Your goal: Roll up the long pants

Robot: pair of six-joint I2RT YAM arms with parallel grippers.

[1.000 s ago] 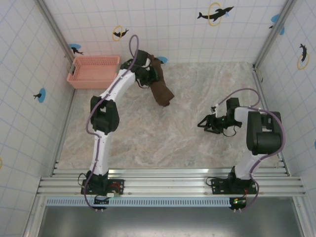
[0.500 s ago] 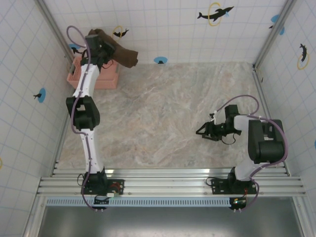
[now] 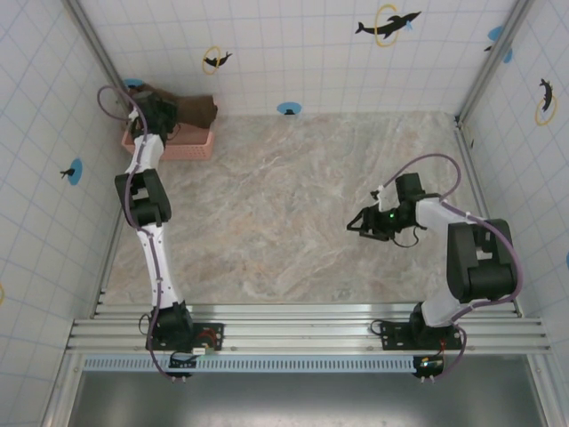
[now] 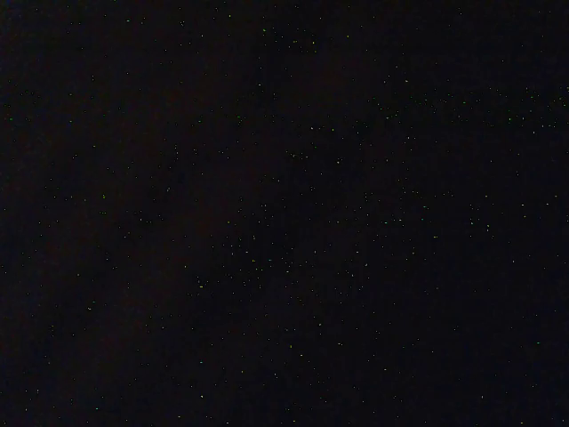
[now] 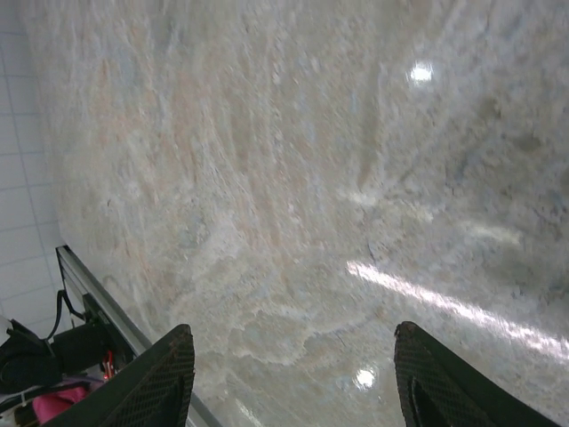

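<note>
Dark brown soft fabric long pants (image 3: 194, 110) are bunched over the pink plastic mesh basket (image 3: 182, 144) in the far left corner, against the left gripper (image 3: 163, 111). Its fingers are buried in cloth (wrist camera black), so I cannot tell the grip.

The right gripper (image 5: 298, 374) is spread and empty above the marbled table (image 3: 284, 178).

Risks:
- The bundle could unroll if let go off-centre.
- A leg could snag on the mesh or drape over the rim.

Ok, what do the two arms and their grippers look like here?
The left arm and right arm are white tubular links with bulky black joints, each trailed by a looping purple cable. The right gripper is black, its fingers finely textured; a green light glows at its wrist.
</note>
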